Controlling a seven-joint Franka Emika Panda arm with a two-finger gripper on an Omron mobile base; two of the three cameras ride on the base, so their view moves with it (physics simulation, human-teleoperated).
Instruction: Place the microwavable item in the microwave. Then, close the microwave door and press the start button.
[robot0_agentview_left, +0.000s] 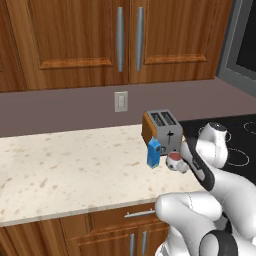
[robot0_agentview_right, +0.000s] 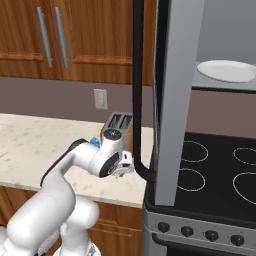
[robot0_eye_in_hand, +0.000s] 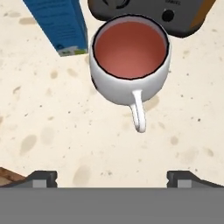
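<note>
Hand view | hand (robot0_eye_in_hand: 112, 177) open | mug (robot0_eye_in_hand: 130, 61) ahead, apart

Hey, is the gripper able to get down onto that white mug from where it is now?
Probably yes. The gripper hangs open above the white mug, bare counter between them. The blue carton and toaster stand close on the far side.

White mug (robot0_eye_in_hand: 129, 65), reddish inside; blue carton (robot0_eye_in_hand: 59, 24).

blue carton (robot0_eye_in_hand: 59, 26) top cut by hand view edge; toaster (robot0_eye_in_hand: 148, 13) mostly cropped; mug (robot0_agentview_left: 174, 161) fully visible.
</note>
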